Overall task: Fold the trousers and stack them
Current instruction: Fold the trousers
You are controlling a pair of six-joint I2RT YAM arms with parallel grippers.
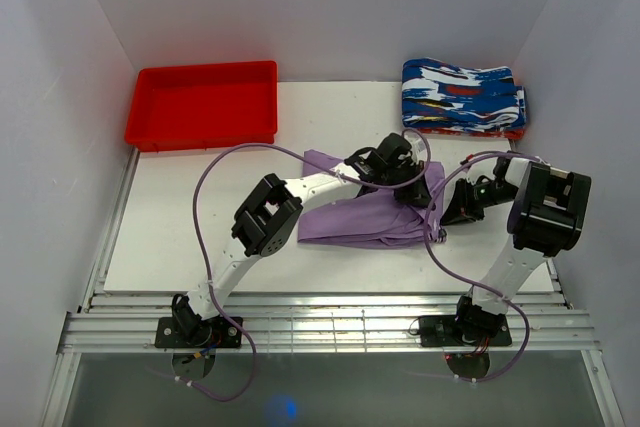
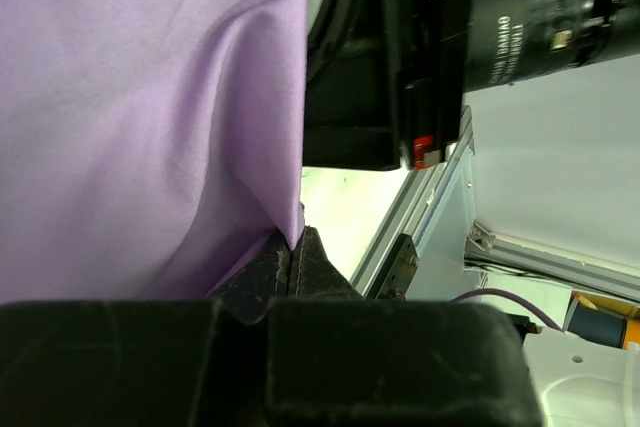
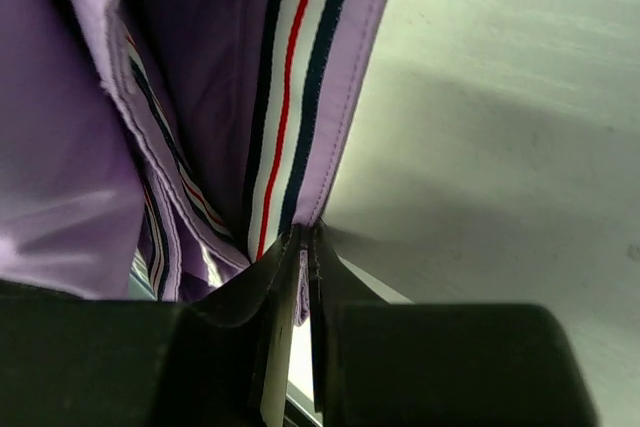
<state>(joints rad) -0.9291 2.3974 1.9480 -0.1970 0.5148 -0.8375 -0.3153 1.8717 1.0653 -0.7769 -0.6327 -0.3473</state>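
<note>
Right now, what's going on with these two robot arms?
Both arms are working on the lilac trousers, which lie bunched mid-table. The left arm's fingers are shut on a fold of cloth, and the right arm's fingers are shut on an edge lined with striped trim. A folded patterned stack and a red tray sit at the back.

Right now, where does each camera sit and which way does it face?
Top: above and behind the arms, looking down at the table; both arms show, bases nearest.
Left wrist: on the left arm, looking along the left hand, shut on the trousers; its fingers show.
Right wrist: on the right arm, looking along the right hand, pinching the trousers' striped waistband; its fingers show.
Shared: all three show the trousers; both wrist views show a grip on them.
</note>
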